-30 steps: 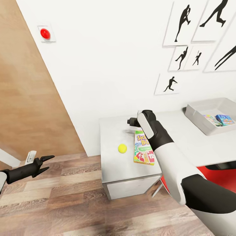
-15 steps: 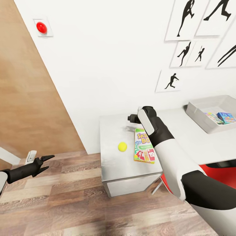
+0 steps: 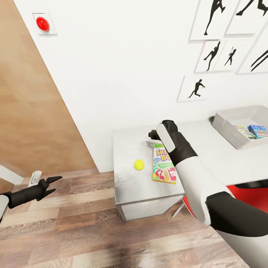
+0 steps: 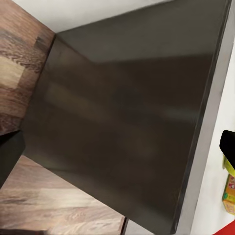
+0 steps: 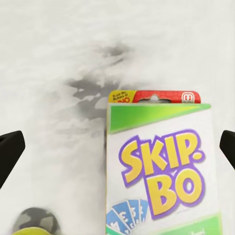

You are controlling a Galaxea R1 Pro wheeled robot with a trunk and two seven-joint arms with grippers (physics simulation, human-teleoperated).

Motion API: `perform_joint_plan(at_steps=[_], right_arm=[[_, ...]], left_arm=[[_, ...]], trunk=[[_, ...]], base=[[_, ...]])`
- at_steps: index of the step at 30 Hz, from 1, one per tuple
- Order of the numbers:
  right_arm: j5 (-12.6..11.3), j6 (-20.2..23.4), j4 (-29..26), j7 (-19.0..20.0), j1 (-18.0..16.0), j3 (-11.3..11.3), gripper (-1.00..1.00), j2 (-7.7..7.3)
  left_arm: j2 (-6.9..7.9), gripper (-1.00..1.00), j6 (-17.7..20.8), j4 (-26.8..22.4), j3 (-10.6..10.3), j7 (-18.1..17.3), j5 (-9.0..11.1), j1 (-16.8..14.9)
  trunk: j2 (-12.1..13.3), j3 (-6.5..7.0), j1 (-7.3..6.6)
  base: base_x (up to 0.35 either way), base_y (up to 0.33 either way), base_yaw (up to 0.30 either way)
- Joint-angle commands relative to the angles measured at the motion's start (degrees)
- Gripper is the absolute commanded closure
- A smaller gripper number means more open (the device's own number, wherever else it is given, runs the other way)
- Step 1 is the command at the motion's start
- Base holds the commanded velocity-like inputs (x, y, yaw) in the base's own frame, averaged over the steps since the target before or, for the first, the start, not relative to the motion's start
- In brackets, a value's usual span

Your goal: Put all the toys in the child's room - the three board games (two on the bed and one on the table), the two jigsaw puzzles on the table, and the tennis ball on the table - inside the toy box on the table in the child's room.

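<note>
The green Skip-Bo board game [image 3: 163,165] lies flat on the white table [image 3: 128,186], and the yellow-green tennis ball [image 3: 139,164] rests just left of it. My right gripper [image 3: 152,134] hovers over the box's far end. In the right wrist view this gripper [image 5: 117,152] is open, its fingertips [image 5: 10,156] spread wider than the Skip-Bo box [image 5: 161,171]; the ball [image 5: 32,227] peeks in at a corner. The grey toy box [image 3: 223,128] stands at the table's far right with colourful flat toys [image 3: 257,131] inside. My left gripper [image 3: 53,185] hangs open over the floor, left of the table.
A wooden panel [image 3: 29,93] stands at the left, and a red wall knob [image 3: 42,24] is beside it. Black silhouette pictures [image 3: 195,89] hang on the white wall. Something red [image 3: 245,193] sits under the table. The left wrist view looks at the table's dark side [image 4: 122,122] above the plank floor.
The whole picture has shifted a little, so the camera moved. Both arms keep about the same place relative to the table and the Skip-Bo box.
</note>
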Motion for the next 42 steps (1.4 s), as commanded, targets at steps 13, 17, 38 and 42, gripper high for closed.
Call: perform_joint_plan(at_steps=[13, 17, 38, 42], right_arm=[[-0.39, -0.35, 0.04, -0.96, -0.57, -0.95, -1.00, 0.00], [-0.41, -0.54, 0.04, -0.98, -1.26, -1.02, -1.00, 0.00], [-0.44, -0.79, 4.39, -1.03, -7.67, -1.11, -1.00, 0.00], [-0.44, -0.80, 5.41, -1.06, -8.83, -1.11, -1.00, 0.00]], left_arm=[[-0.01, -1.00, 0.25, 0.01, 0.12, -0.33, -0.26, -0.05], [-0.01, -1.00, 0.25, 0.00, 0.12, -0.33, -0.26, -0.05], [0.04, -1.00, 0.25, -0.01, 0.12, -0.35, -0.26, -0.05], [0.05, -1.00, 0.25, -0.01, 0.14, -0.34, -0.32, -0.05]], trunk=[[-0.08, -1.30, 0.02], [-0.08, -1.67, 0.02], [-0.08, -3.65, 0.02], [-0.08, -4.03, 0.02]], base=[[0.000, 0.000, 0.000], [0.000, 0.000, 0.000], [0.000, 0.000, 0.000], [0.000, 0.000, 0.000]])
